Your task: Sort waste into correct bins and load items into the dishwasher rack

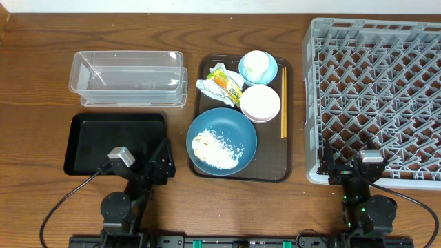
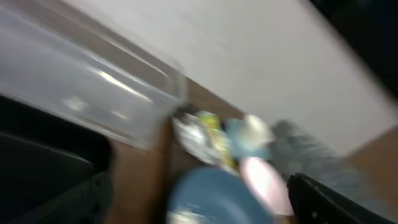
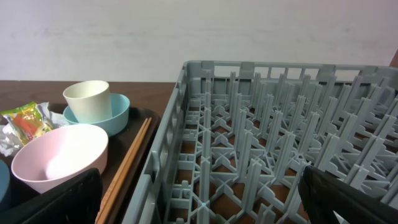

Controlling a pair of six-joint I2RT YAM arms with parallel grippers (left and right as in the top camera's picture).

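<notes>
Left fingers (image 1: 164, 154) and right fingers (image 3: 348, 196) hang spread, empty, near the desk (image 1: 41, 83) edge. The large dark-blue round bowl (image 1: 238, 127) on the dark brown serving tray (image 1: 272, 157) holds loose white rice grains (image 1: 217, 148); a tilted lift would likely scatter them.

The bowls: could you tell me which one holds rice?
The large dark-blue bowl; the light-blue bowl holds a white cup, the pinkish bowl is empty.

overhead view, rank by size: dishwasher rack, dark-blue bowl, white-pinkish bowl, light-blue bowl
1. dishwasher rack
2. dark-blue bowl
3. white-pinkish bowl
4. light-blue bowl, only slightly smaller than the white-pinkish bowl; nearly alike
</notes>
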